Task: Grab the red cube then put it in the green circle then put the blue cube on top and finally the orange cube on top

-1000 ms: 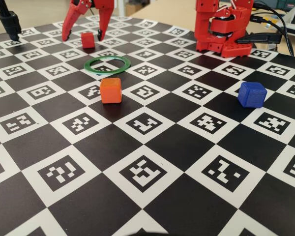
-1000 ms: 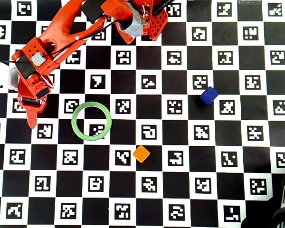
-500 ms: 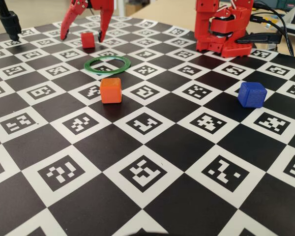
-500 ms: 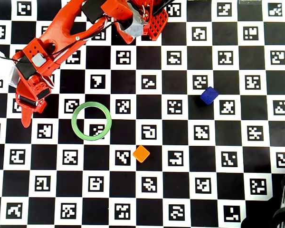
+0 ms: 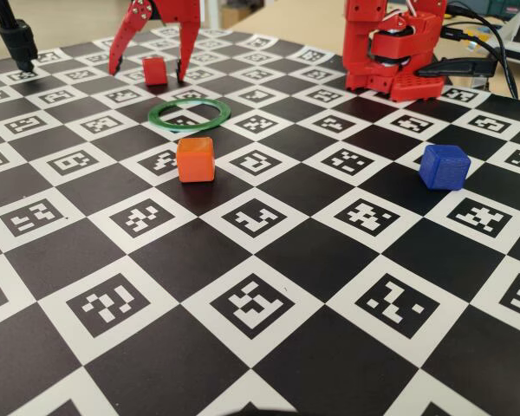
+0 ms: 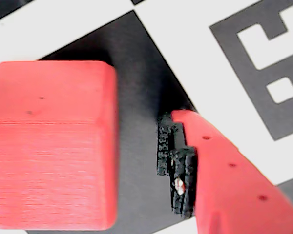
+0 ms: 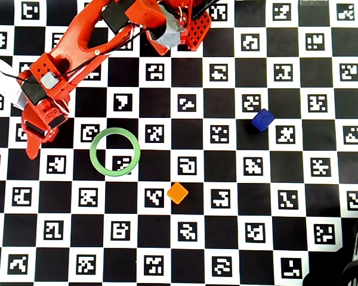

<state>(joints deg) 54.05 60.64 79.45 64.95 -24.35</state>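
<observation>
In the fixed view the red cube [image 5: 154,69] sits on the checkered board at the back left. My red gripper [image 5: 149,74] is open, one finger on each side of the cube and not touching it. The wrist view shows the red cube [image 6: 51,146] close up, with a dark gap between it and the padded finger [image 6: 176,165] on the right. From overhead the gripper [image 7: 33,140] hides the red cube. The green circle [image 5: 186,127] [image 7: 92,152] lies empty just in front. The orange cube [image 5: 195,159] [image 7: 177,192] and the blue cube [image 5: 444,165] [image 7: 262,119] stand apart on the board.
The arm's red base [image 5: 390,52] stands at the back right of the fixed view, with black cables beside it. A black stand [image 5: 17,39] rises at the back left. The marker-printed board [image 5: 260,303] covers most of the table.
The open gripper has shifted a little and come slightly lower round the red cube. The cubes and the ring have not moved.
</observation>
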